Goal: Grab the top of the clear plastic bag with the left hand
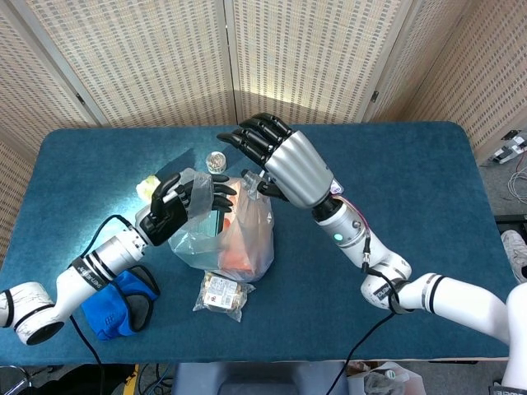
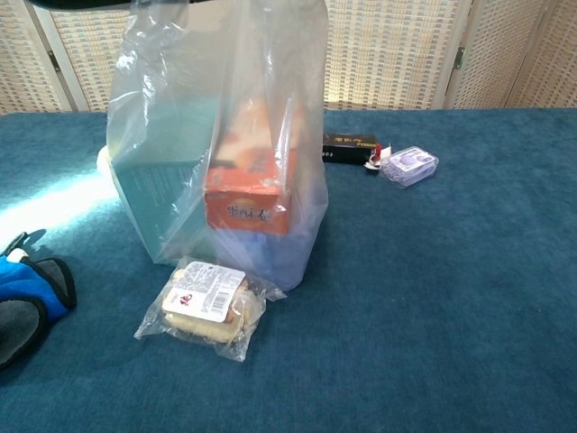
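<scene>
The clear plastic bag (image 1: 216, 234) (image 2: 216, 135) stands upright on the blue table (image 1: 395, 173), with an orange box (image 1: 240, 239) (image 2: 243, 194) and a teal box (image 2: 153, 198) inside. My left hand (image 1: 188, 197) is at the bag's top left rim. Its fingers reach over the opening, and the plastic lies between them and the thumb. My right hand (image 1: 284, 164) hangs above the bag's right side with its thumb at the top right edge, its other fingers spread. In the chest view only a dark sliver of the left hand (image 2: 81, 3) shows at the top edge.
A wrapped food packet (image 1: 221, 295) (image 2: 207, 302) lies just in front of the bag. A blue and black glove (image 1: 115, 300) (image 2: 22, 293) lies at the front left. Behind the bag are a small jar (image 1: 216, 160), a black box (image 2: 350, 142) and a purple case (image 2: 410, 165).
</scene>
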